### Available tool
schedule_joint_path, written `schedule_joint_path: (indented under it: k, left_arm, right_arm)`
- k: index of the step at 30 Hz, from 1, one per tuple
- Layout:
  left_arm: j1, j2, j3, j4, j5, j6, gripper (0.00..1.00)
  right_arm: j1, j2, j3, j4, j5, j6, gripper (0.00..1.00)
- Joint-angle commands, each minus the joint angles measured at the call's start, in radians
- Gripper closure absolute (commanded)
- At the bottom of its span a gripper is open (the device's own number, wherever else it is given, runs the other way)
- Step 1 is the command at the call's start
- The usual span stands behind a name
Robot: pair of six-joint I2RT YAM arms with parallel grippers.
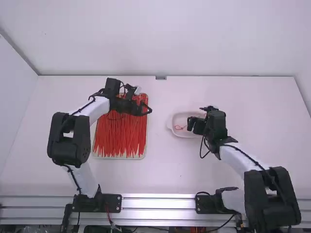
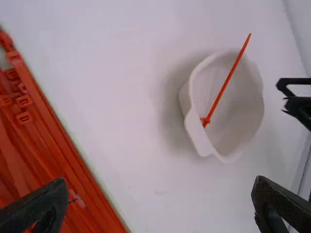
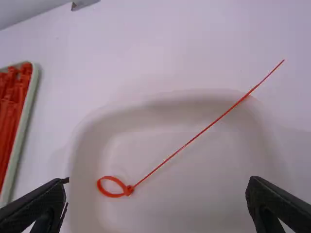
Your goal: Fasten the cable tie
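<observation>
A white bowl point(image 1: 173, 121) sits right of the table's middle. In it lies one red cable tie point(image 3: 112, 187), closed into a small loop, with its long tail point(image 3: 214, 124) running up over the rim. My right gripper point(image 1: 195, 125) hovers open at the bowl's near-right side, its jaws spread wider than the loop, holding nothing point(image 3: 155, 211). My left gripper point(image 1: 142, 108) hangs open and holds nothing over the far right corner of the pile of loose red cable ties point(image 1: 120, 132). The bowl point(image 2: 243, 126) and its tie point(image 2: 224, 82) lie beyond it.
The loose ties lie on a pale flat tray point(image 1: 119, 157) left of the middle; its edge point(image 3: 22, 126) lies just beside the bowl. A small grey fitting point(image 1: 161, 77) sits at the table's far edge. A wall borders the table on the left.
</observation>
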Motion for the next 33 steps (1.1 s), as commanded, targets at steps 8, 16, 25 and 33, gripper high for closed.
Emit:
schedule_joint_path:
  k: [8, 16, 25, 33]
  left_arm:
    - [0.004, -0.118, 0.014, -0.06, -0.06, 0.003, 0.01]
    - [0.059, -0.18, -0.041, -0.012, -0.104, -0.051, 0.06]
    - [0.082, -0.302, -0.163, 0.11, -0.226, -0.072, 0.19]
    - [0.082, -0.438, -0.299, 0.246, -0.362, -0.072, 0.32]
  right_arm:
    - [0.043, -0.259, -0.004, -0.166, 0.001, -0.004, 0.01]
    - [-0.002, -0.352, -0.062, -0.221, 0.06, -0.087, 0.07]
    - [-0.147, -0.498, -0.208, -0.221, 0.105, -0.233, 0.22]
    - [-0.182, -0.666, -0.376, -0.221, 0.105, -0.354, 0.39]
